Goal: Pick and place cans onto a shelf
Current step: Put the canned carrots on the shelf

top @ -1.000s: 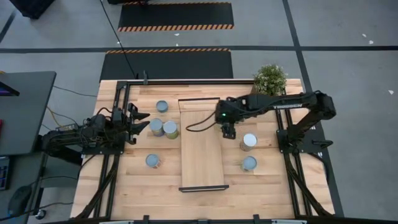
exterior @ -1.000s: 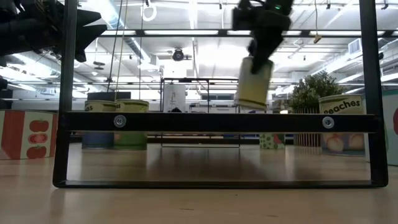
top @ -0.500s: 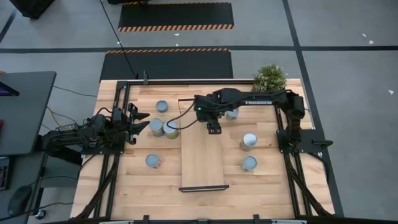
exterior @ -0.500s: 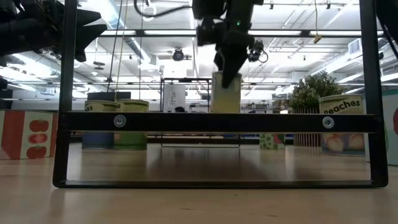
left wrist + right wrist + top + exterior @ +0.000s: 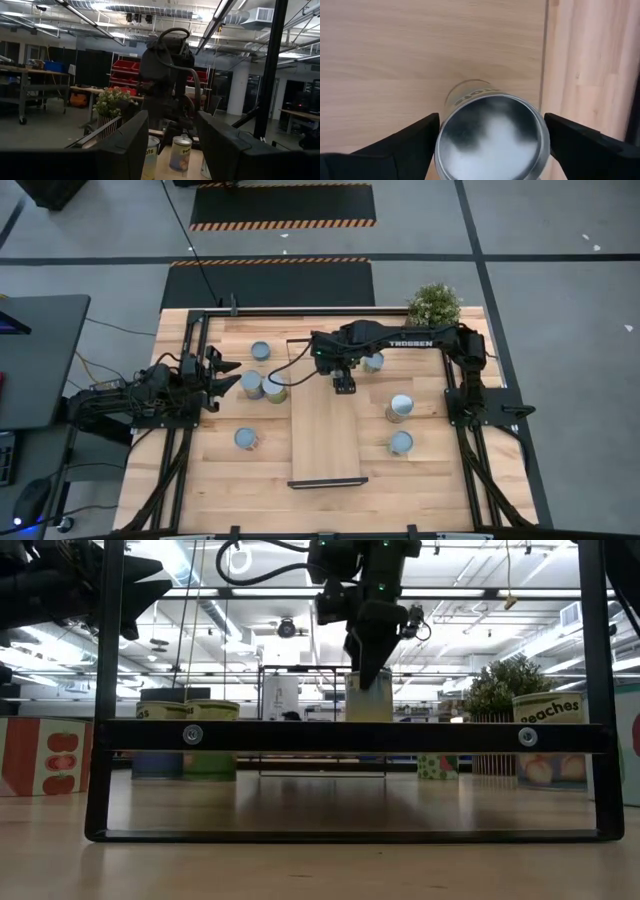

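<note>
Wood table [image 5: 200, 480] fills mid-frame in the high view, shelf [image 5: 325, 435] at centre. Right gripper [image 5: 343, 383] sits over the shelf's upper end, fingers spread either side of a can [image 5: 492, 137] standing on the board; looks released, though contact can't be ruled out. So one can looks placed; seven cans [image 5: 400, 443] left on the table. Left gripper [image 5: 218, 372], centre-left, is part-open and empty.

High view hides that can under the arm; right wrist and low views show it.
</note>
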Motion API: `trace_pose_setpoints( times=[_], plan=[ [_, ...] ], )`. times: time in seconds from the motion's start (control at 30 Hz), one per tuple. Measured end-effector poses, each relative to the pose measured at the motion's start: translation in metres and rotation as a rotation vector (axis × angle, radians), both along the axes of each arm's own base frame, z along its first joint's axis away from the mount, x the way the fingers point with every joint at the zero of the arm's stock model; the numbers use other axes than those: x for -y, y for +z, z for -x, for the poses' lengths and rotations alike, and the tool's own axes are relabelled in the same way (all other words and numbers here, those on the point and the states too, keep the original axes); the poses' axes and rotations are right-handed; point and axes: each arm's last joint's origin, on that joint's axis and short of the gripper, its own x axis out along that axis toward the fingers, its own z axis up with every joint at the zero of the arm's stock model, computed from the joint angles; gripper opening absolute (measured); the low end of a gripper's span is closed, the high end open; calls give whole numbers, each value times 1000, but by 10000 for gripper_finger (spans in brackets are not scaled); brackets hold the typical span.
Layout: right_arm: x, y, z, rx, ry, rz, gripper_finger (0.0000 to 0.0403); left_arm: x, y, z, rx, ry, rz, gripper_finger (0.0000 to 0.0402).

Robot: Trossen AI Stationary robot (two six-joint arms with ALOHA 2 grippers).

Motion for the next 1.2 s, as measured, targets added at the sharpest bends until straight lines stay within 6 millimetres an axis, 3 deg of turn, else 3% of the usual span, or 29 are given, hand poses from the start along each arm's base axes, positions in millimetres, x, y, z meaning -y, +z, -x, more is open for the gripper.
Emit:
trace_pose_setpoints(
  times=[0.63, 0.83, 1.2],
  plan=[
    [-21, 11, -4, 17, 50, 156, 364, 0, 0, 0, -2, 3, -7, 172],
    [-36, 32, -7, 59, 65, 223, 364, 0, 0, 0, -4, 2, -7, 172],
    [-68, 31, 8, -51, -7, 316, 364, 0, -2, 0, -18, 2, -5, 172]
  ],
)
